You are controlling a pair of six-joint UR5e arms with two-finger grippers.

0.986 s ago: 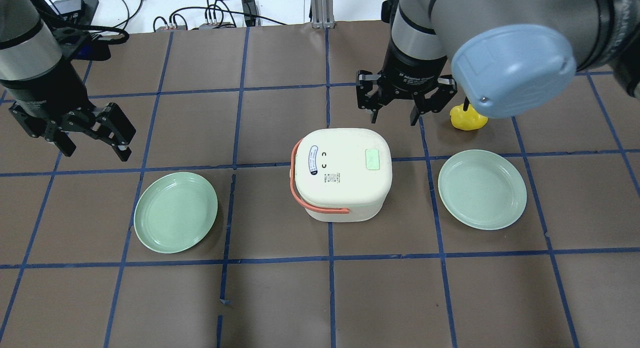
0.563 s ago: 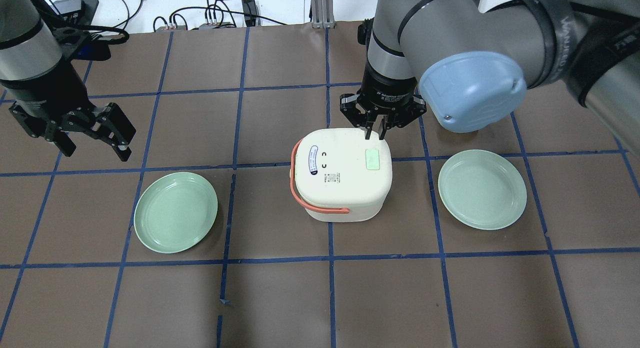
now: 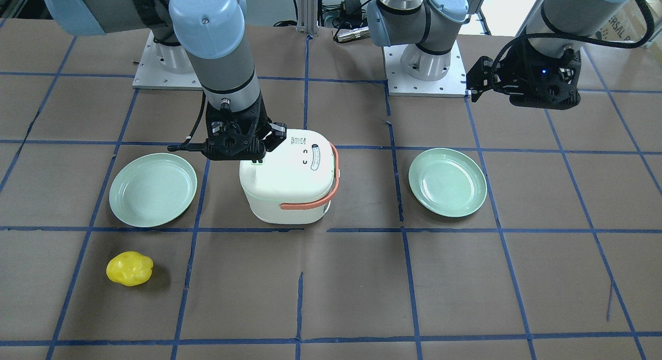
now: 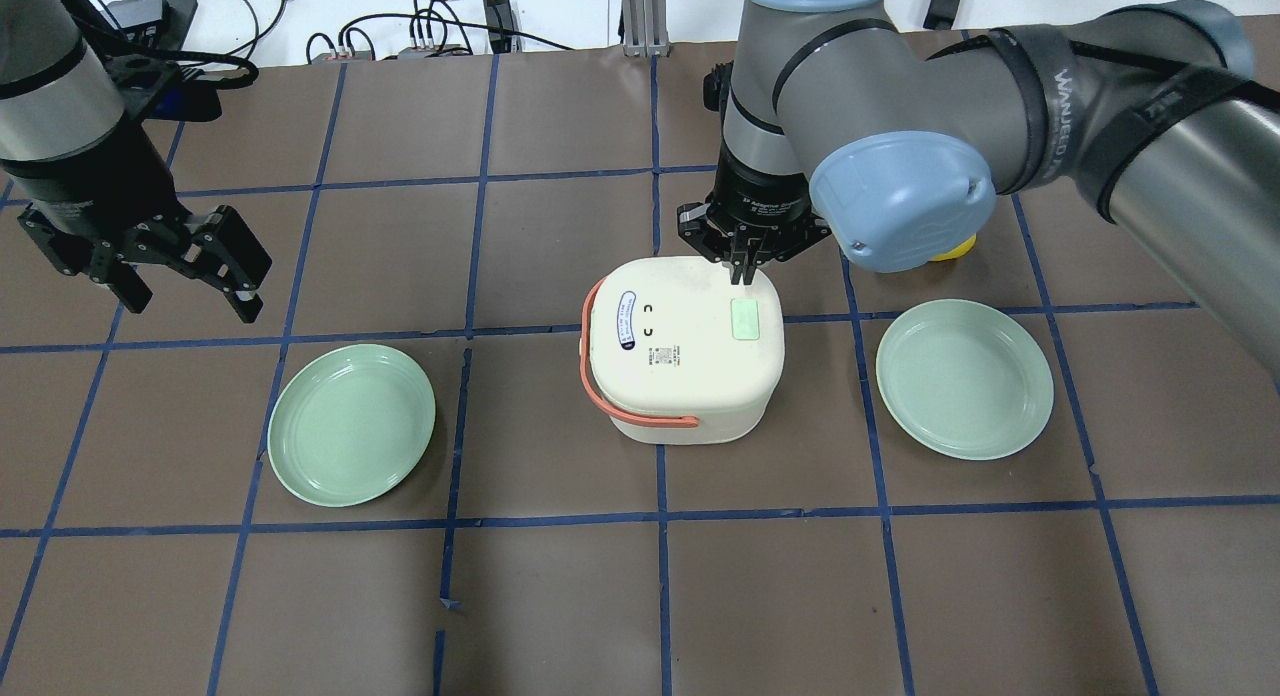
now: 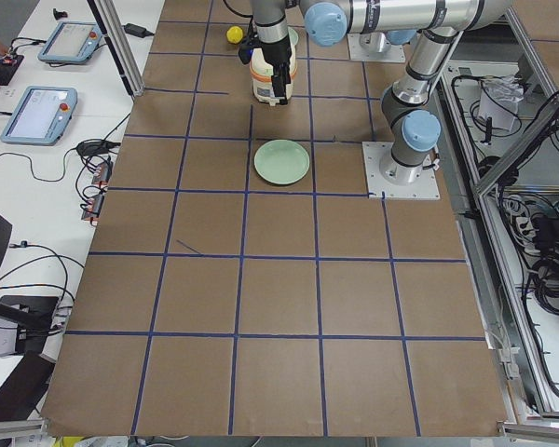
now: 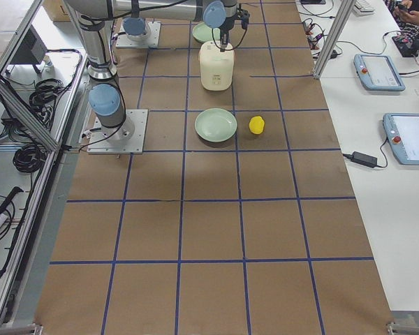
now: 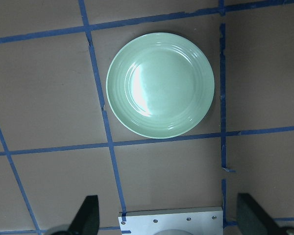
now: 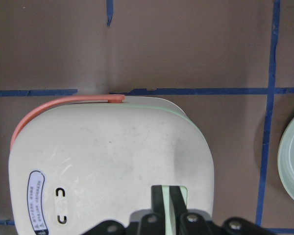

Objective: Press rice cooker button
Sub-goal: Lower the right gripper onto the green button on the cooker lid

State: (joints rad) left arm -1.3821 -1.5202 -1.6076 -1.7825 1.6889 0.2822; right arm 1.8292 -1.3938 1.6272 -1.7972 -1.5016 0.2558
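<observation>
Since a second ago the right claw [image 4: 742, 268] has come down and closed, holding nothing. Its tips now point down over the far edge of the rice cooker [image 4: 680, 346] lid, just beyond the mint button [image 4: 745, 319]; contact cannot be judged. The cooker sits lid shut at the middle of the tabletop [image 4: 560, 596], its orange handle [image 4: 640, 416] toward the near left. A left green plate [image 4: 350, 424] and a right green plate [image 4: 964, 378] flank it. A yellow lump [image 3: 129, 268] lies far right. The left claw [image 4: 190, 301] hangs open, far left above the tabletop.
</observation>
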